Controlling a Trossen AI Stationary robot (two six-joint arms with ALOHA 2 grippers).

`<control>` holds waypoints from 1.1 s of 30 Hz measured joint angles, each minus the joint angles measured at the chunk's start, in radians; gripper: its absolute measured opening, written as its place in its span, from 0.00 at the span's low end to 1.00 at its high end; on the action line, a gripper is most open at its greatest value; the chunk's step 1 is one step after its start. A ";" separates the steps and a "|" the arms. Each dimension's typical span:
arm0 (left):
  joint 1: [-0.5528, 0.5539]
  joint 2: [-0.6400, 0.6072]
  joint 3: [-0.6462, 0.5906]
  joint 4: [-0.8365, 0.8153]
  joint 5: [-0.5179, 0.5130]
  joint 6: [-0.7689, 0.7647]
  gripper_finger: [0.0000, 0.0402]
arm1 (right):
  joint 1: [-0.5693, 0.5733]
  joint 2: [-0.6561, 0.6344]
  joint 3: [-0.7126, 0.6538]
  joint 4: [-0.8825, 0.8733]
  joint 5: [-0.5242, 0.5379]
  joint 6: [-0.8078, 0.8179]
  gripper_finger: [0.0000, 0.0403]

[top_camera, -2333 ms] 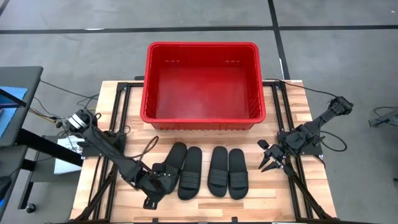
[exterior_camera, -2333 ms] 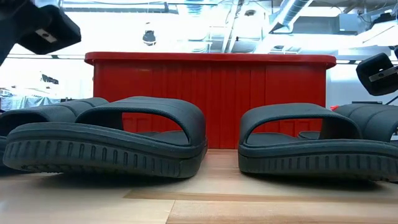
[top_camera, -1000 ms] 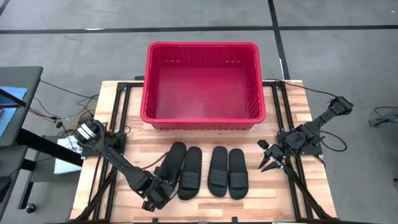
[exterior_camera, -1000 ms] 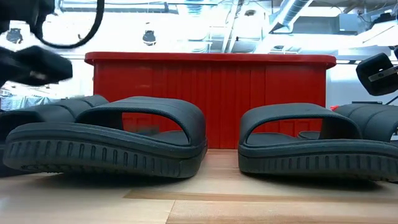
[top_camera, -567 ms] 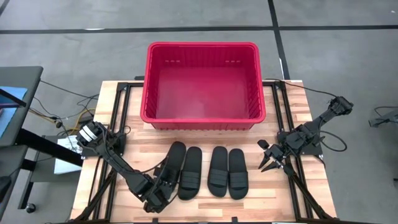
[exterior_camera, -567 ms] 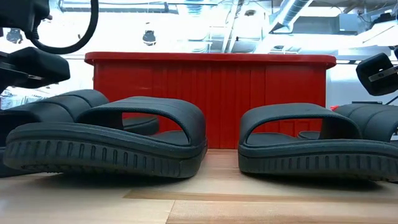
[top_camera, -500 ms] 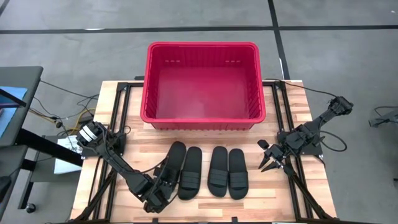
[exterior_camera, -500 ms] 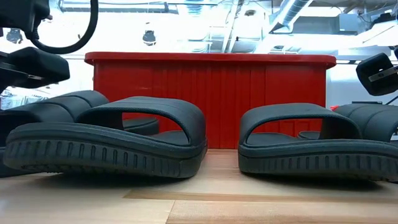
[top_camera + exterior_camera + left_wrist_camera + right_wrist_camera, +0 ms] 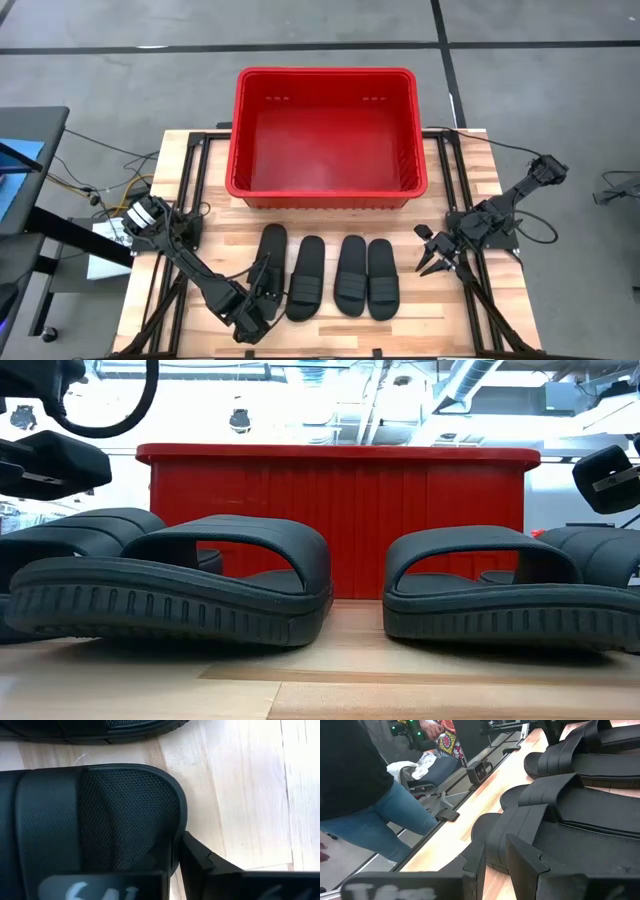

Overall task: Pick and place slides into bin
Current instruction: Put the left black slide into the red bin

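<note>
On table (image 9: 470, 170): four slides (image 9: 325, 277), one empty bin (image 9: 326, 194).

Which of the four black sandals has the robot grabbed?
The sandal farthest left in the row. The left gripper is shut on its near end; the other three lie untouched, and the right gripper waits beside them.

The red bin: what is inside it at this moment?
Nothing can be seen inside the red bin: the high view shows only its bare red floor. All four slides lie on the table in front of it. No part of its floor is covered.
</note>
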 joint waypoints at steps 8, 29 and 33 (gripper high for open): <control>-0.035 0.005 0.019 -0.019 0.005 -0.056 0.01 | 0.000 0.000 0.000 0.000 0.000 0.000 0.16; -0.132 0.012 0.281 -0.176 0.045 -0.195 0.00 | 0.000 0.000 0.000 0.000 0.000 0.000 0.16; -0.155 0.011 0.343 -0.213 0.058 -0.231 0.00 | 0.000 0.000 0.000 0.000 0.000 0.000 0.16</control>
